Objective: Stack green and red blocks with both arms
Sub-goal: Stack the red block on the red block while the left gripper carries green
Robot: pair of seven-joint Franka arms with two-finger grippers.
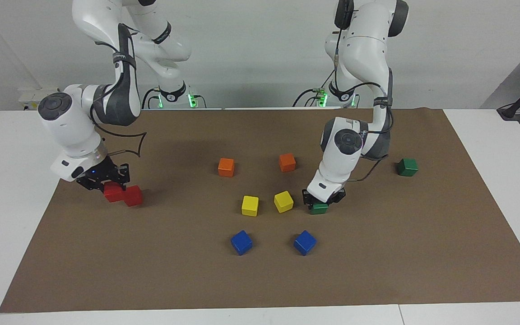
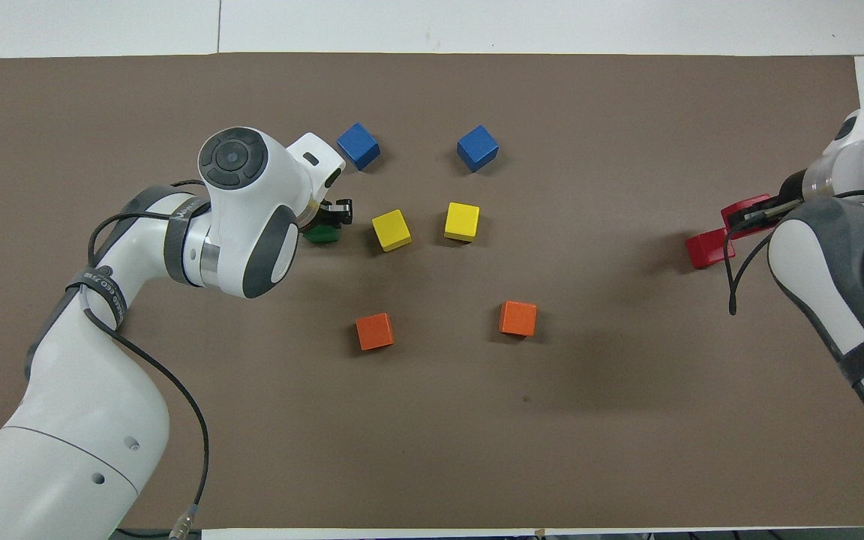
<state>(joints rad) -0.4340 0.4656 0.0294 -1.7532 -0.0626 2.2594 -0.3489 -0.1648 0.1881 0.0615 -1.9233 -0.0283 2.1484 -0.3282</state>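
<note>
Left gripper (image 1: 322, 201) grips green block (image 1: 319, 208) (right holds red one).

Two cubes (image 1: 123, 194) are at the right arm's end, one held higher than the other; another (image 1: 407, 167) sits alone at the left arm's end.

Bright, even overhead light casts soft shadows beside each block on the brown mat (image 1: 260, 280); focus stays sharp.

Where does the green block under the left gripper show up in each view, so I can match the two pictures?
Facing view: the green block sits on the brown mat under the left gripper, beside a yellow block.
Overhead view: the same green block peeks out from under the left gripper.
Shared landmark: that yellow block, next to it in both.
</note>
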